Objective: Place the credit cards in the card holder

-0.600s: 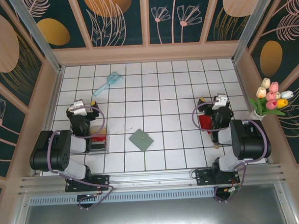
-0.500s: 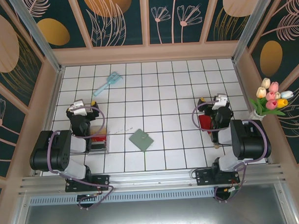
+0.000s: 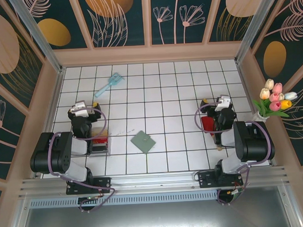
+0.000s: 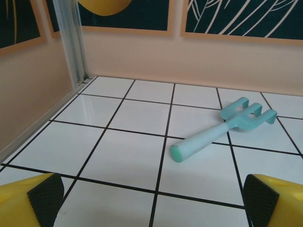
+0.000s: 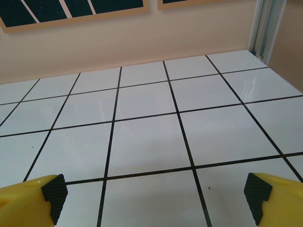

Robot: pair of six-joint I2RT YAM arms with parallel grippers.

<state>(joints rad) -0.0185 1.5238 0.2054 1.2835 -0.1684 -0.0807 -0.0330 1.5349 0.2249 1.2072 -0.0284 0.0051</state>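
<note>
On the white-tiled bench [image 3: 165,93] nothing has stirred: left end effector [image 4: 152,196] and right end effector [image 5: 156,191] gape empty, card holder [image 3: 143,141] lies folded between the arms, credit cards [image 3: 99,140] wait by the left arm, nothing loaded yet.

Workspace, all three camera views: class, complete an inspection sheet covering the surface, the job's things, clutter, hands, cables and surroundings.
Surface: white tiled table, dark grout lines.
Job's things: green card holder lying flat near the front middle; red and black credit cards beside the left arm.
Clutter: teal toy fork at the far left; a red paddle with a wooden handle beside the right arm.
Hands: left hand and right hand open, holding nothing.
Cables: purple cables looping on both arms.
Surroundings: floral wall panels; tulips beyond the right wall.
</note>
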